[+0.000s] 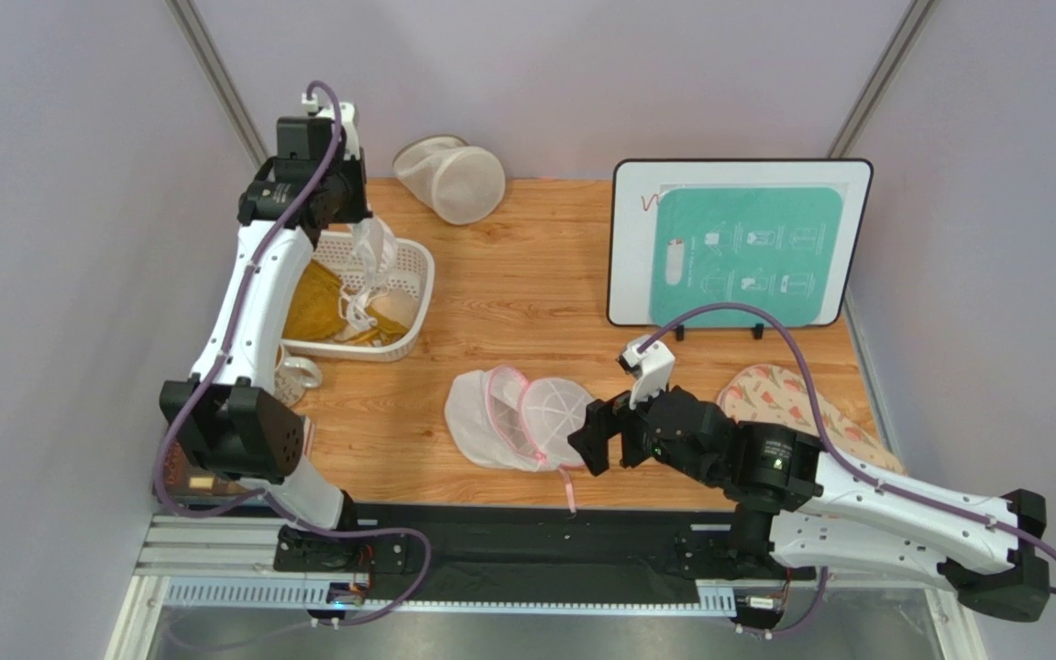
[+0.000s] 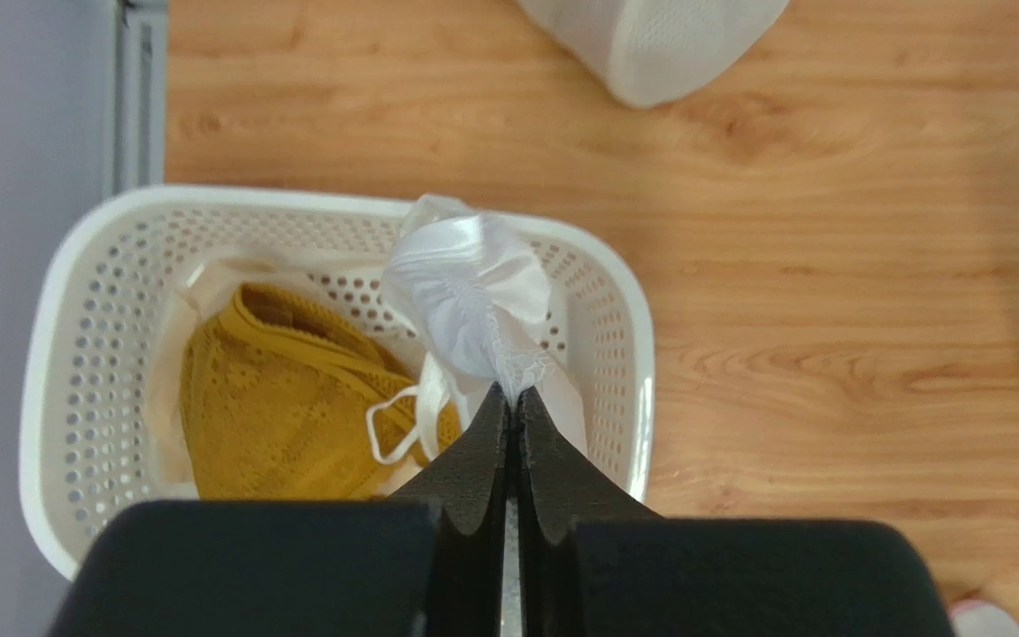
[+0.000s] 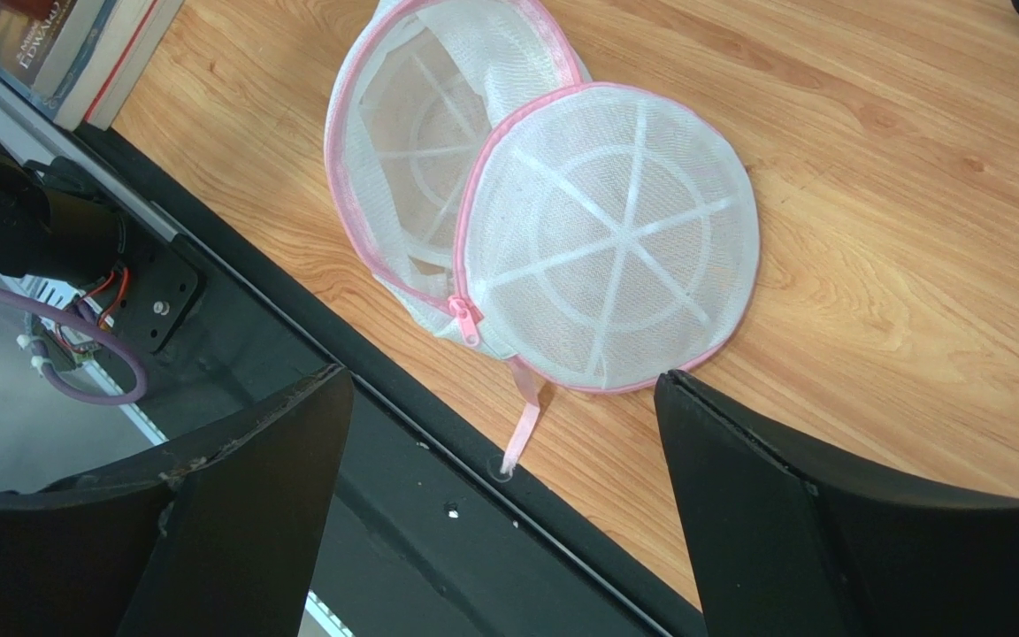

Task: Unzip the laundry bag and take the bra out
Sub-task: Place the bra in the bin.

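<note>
The laundry bag (image 3: 608, 239) is white net with a pink edge and pink zip, and lines like wheel spokes. The bra (image 2: 468, 299) is plain white. The basket (image 2: 63, 345) is white with rows of little holes, and the garment (image 2: 276, 398) is mustard yellow. The table (image 2: 807, 266) is light brown wood with wavy lines. The cloth (image 1: 775, 392) is pale pink with small darker marks

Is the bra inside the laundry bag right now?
No, the left gripper holds the white bra pinched above the basket, while the laundry bag lies unzipped and empty.
</note>
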`<action>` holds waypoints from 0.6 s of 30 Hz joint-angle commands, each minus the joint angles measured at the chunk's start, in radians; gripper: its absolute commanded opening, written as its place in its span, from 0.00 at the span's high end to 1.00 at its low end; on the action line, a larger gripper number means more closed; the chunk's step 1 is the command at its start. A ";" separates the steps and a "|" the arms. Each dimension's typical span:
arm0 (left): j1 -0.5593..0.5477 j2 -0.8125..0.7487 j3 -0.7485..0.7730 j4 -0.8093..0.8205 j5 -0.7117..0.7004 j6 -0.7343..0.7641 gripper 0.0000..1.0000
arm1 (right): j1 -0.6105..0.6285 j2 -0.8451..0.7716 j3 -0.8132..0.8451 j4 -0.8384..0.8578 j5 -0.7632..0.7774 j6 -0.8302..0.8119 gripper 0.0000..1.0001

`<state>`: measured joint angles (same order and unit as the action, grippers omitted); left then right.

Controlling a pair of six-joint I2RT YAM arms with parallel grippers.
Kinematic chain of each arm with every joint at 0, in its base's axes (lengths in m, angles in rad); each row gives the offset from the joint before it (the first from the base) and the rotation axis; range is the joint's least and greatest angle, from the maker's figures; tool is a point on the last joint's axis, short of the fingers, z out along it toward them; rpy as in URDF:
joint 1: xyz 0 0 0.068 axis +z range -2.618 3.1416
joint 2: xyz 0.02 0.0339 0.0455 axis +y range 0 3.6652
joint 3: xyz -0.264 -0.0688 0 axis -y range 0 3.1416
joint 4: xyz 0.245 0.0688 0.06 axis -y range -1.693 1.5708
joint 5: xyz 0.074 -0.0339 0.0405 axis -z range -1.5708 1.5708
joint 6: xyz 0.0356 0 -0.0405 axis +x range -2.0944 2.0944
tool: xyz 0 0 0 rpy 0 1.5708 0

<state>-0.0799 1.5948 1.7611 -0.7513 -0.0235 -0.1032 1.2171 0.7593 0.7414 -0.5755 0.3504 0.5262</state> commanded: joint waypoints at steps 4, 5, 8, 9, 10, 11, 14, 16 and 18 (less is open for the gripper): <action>0.028 -0.030 -0.149 0.029 0.011 -0.042 0.91 | 0.005 0.000 0.007 0.012 0.019 0.001 0.08; 0.029 -0.038 -0.188 0.027 0.010 -0.053 0.75 | 0.004 0.005 0.007 0.019 0.018 0.004 0.07; 0.028 -0.084 -0.264 0.036 -0.010 -0.082 0.01 | 0.004 0.018 0.010 0.020 0.012 0.012 0.04; 0.029 -0.107 -0.276 0.041 -0.018 -0.085 0.00 | 0.005 0.020 0.012 0.020 0.007 0.014 0.04; 0.029 -0.120 -0.287 0.044 -0.021 -0.082 0.00 | 0.004 0.024 0.012 0.019 0.006 0.015 0.04; 0.029 -0.133 -0.299 0.043 -0.024 -0.081 0.00 | 0.004 0.026 0.012 0.016 0.009 0.023 0.02; 0.029 -0.196 -0.308 0.032 -0.021 -0.082 0.00 | 0.001 0.031 0.006 0.016 0.018 0.052 0.02; 0.028 -0.255 -0.314 0.030 0.003 -0.093 0.00 | -0.005 0.031 -0.004 0.020 0.021 0.090 0.01; -0.006 -0.304 -0.327 0.027 -0.001 -0.086 0.00 | -0.014 0.041 -0.010 0.031 0.027 0.118 0.01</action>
<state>-0.0589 1.4113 1.4338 -0.7425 -0.0330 -0.1738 1.2144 0.7929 0.7383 -0.5858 0.3519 0.5739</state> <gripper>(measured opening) 0.993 0.988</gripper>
